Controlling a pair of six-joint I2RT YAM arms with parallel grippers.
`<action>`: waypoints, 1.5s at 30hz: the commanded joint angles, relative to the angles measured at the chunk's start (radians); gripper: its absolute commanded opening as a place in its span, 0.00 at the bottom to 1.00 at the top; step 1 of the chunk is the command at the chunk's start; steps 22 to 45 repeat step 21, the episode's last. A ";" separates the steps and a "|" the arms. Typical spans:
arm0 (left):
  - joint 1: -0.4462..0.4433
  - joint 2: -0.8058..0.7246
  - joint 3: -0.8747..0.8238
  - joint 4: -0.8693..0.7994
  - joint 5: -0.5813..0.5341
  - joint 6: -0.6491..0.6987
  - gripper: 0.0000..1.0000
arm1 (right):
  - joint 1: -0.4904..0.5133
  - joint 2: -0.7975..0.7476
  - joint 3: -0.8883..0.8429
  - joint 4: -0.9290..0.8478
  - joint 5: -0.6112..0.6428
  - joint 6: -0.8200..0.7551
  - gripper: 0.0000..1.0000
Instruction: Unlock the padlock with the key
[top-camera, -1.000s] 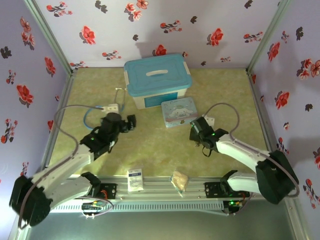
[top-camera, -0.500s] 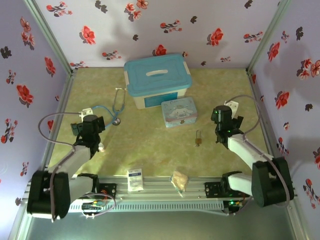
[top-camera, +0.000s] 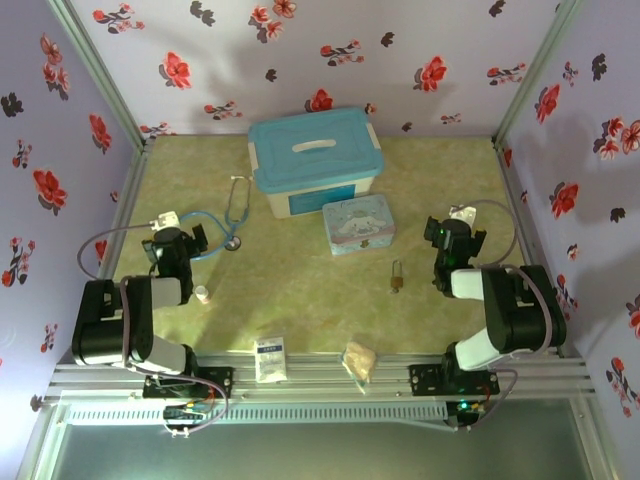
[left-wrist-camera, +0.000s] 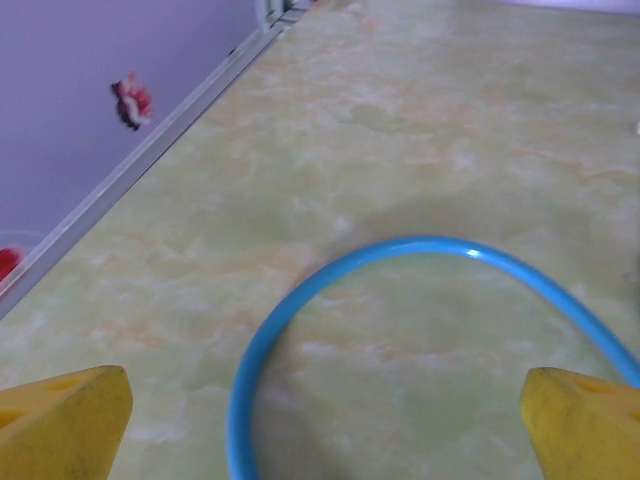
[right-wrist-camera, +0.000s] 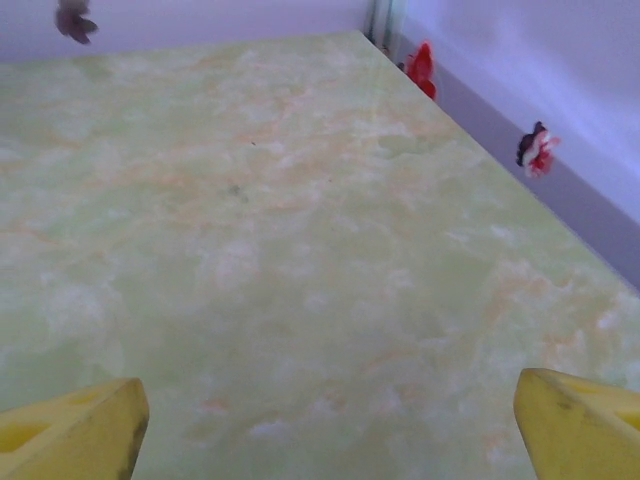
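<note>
Pale green marbled surface (top-camera: 300, 300), enclosed by lilac walls with a flower print.

1. Small brass-gold padlock with a thin silver shackle (top-camera: 397, 278): lies on the surface right of centre, shackle pointing far. It is on the near side of the tin, left of the right hand and well apart from both hands.
2. Light blue plastic storage box with a white handle (top-camera: 315, 160): far centre, lid on.
3. Pale blue rectangular cartoon tin (top-camera: 358, 223): just near-right of the box.
4. Stethoscope with blue tubing (top-camera: 234, 212): left of the box. Its tube curves across the surface between the left fingertips (left-wrist-camera: 62, 420).
5. Small white cylinder (top-camera: 203, 294): near left.
6. White flat packet (top-camera: 269, 358) and tan snack packet (top-camera: 360, 360): at the near edge.
7. Left hand (top-camera: 192, 238): at the left, yellow fingertips spread wide, nothing between them but the tube on the surface.
8. Right hand (top-camera: 452, 240): at the right, fingertips (right-wrist-camera: 70, 425) spread wide over bare surface, holding nothing.
</note>
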 joint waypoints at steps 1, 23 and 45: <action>-0.014 0.076 0.015 0.153 0.092 0.054 0.99 | -0.045 0.045 -0.024 0.133 -0.129 0.022 0.99; -0.020 0.078 0.007 0.171 0.064 0.050 1.00 | -0.059 0.041 -0.004 0.088 -0.237 -0.004 0.99; -0.020 0.078 0.007 0.171 0.064 0.050 1.00 | -0.059 0.041 -0.004 0.088 -0.237 -0.004 0.99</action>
